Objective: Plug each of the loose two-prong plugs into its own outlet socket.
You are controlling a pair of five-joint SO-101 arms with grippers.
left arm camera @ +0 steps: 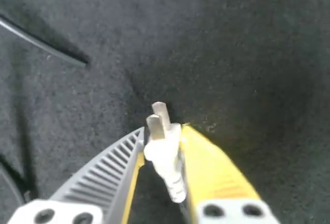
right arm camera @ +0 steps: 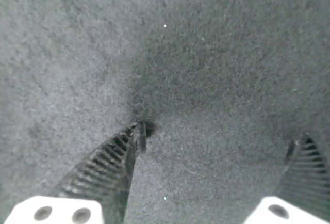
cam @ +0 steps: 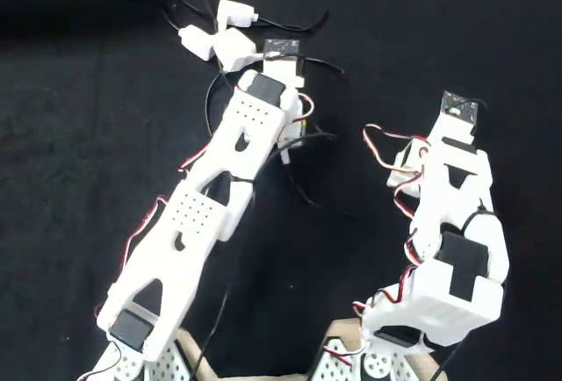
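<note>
Prongs of the small white plastic two-prong plug (left arm camera: pixel 165 162) jut beyond your left hand (left arm camera: pixel 162 129), which pinches it above the black felt surface (left arm camera: pixel 232 38); your right hand (right arm camera: pixel 221 136) hangs spread over the same felt.

The plug (left arm camera: pixel 164 157) is white, its prongs (left arm camera: pixel 156 123) dull silver. The left gripper (left arm camera: pixel 162 129) has a grey ribbed finger (left arm camera: pixel 111 164) and a yellow finger (left arm camera: pixel 211 167). The tabletop (cam: pixel 79 135) is black, and the sockets (cam: pixel 233 47) at its far edge are white.

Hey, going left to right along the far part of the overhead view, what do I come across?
White outlet sockets → left arm's wrist end → right arm's wrist end.
</note>
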